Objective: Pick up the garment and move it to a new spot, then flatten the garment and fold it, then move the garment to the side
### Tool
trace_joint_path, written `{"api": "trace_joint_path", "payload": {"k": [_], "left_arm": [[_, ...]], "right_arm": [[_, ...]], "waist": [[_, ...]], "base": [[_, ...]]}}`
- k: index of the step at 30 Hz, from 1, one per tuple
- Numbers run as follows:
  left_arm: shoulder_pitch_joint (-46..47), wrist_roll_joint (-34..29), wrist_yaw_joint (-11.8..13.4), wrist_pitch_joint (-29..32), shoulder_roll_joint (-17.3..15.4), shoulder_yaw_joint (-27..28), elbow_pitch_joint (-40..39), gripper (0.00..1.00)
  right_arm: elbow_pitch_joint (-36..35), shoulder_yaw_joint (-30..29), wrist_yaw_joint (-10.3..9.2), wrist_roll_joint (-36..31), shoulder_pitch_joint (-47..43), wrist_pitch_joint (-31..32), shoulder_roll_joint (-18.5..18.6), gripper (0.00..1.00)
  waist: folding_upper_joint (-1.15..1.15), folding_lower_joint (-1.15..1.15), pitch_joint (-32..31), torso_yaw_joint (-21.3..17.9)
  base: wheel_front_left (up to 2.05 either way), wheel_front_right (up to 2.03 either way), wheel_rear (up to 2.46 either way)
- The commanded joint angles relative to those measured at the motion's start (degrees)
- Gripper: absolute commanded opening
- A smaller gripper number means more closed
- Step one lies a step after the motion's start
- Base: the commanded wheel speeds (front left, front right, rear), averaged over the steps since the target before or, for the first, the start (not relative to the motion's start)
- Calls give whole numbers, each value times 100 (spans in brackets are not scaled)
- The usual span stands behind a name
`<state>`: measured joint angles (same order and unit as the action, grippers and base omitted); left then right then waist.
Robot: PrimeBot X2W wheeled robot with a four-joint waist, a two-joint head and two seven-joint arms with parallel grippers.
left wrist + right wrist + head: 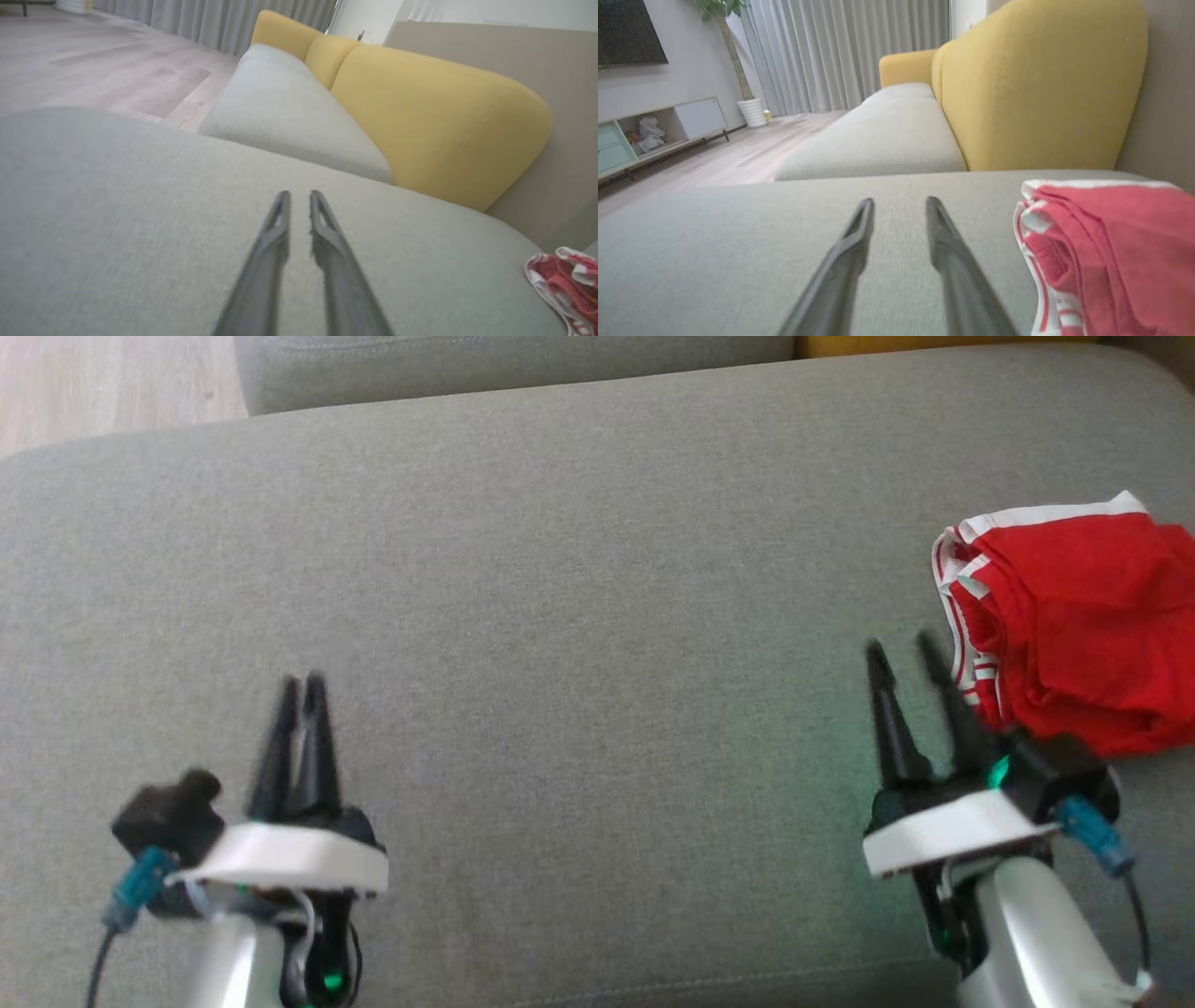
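The garment (1074, 616) is red with white striped trim. It lies bunched and folded at the right edge of the broad grey cushion (597, 569). It also shows as a red bundle (1111, 242) to the right of the fingers in the right wrist view, and as a corner of the garment (567, 280) at the lower right of the left wrist view. My right gripper (900, 644) (900, 200) hovers just left of the garment, open and empty. My left gripper (302, 681) (299, 193) is far to the left over bare cushion, its fingers narrowly apart with nothing between them.
A second grey seat cushion (513, 369) adjoins the far side, with a yellow backrest (1041, 84) behind it. Wooden floor (93, 383) lies past the far left corner. A low TV console (654, 126) and a potted plant (752, 112) stand across the room.
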<state>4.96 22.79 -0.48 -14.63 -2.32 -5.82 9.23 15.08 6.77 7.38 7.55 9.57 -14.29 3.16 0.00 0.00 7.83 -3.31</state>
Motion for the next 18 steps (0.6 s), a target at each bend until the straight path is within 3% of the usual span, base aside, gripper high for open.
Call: {"api": "trace_joint_path", "payload": {"k": [1, 18], "left_arm": [[-25, 5, -1, 1, 2, -6, 62, 0], [-6, 985, -95, 256, -35, 122, 127, 0]], "right_arm": [[55, 8, 0, 5, -23, 1, 0, 0], [23, -73, 2, 1246, -73, 202, 71, 0]], "waist": [[0, 0, 0, 0], [0, 0, -105, 45]], "base": [[0, 0, 0], [0, 0, 0]]}}
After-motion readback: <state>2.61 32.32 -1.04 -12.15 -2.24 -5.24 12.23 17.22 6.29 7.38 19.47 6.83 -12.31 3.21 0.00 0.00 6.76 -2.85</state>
